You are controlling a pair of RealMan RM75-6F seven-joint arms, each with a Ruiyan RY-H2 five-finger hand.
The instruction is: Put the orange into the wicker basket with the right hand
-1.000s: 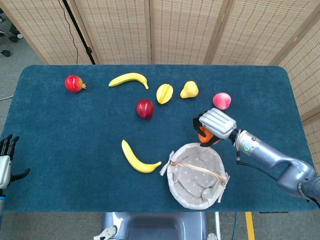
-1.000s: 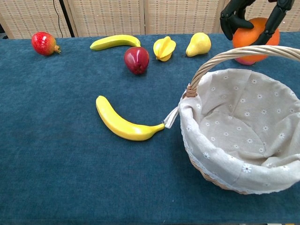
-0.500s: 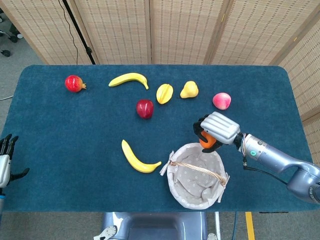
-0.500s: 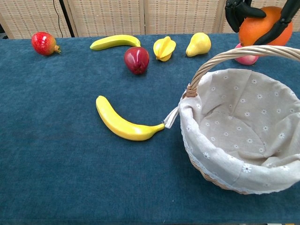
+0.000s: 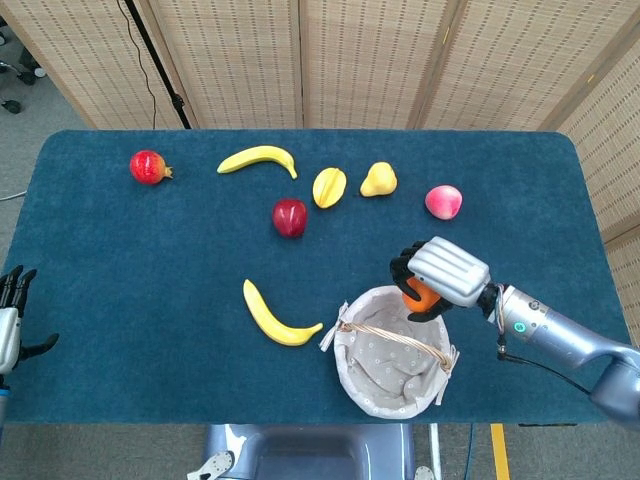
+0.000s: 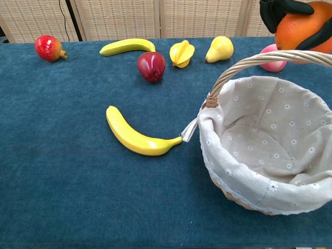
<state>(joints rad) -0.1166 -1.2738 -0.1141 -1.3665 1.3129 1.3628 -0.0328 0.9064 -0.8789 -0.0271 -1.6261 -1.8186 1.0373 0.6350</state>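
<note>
- Now the right hand [image 5: 440, 275] holds the orange [image 5: 421, 296] aloft, its fingers [image 6: 280, 10] wrapped around it, over the far rim of the wicker basket [image 5: 392, 350].
- Left hand [image 5: 10, 325] hovers over the desk's left side, fingers spread, holding nothing.

We see only a sliver of the orange [image 5: 422, 294] in the head view, under the right hand [image 5: 446, 272]. The chest view crops that hand at its top edge and the wicker basket [image 6: 249, 199] at its right. The left hand [image 5: 10, 320] is cut by the left edge.
</note>
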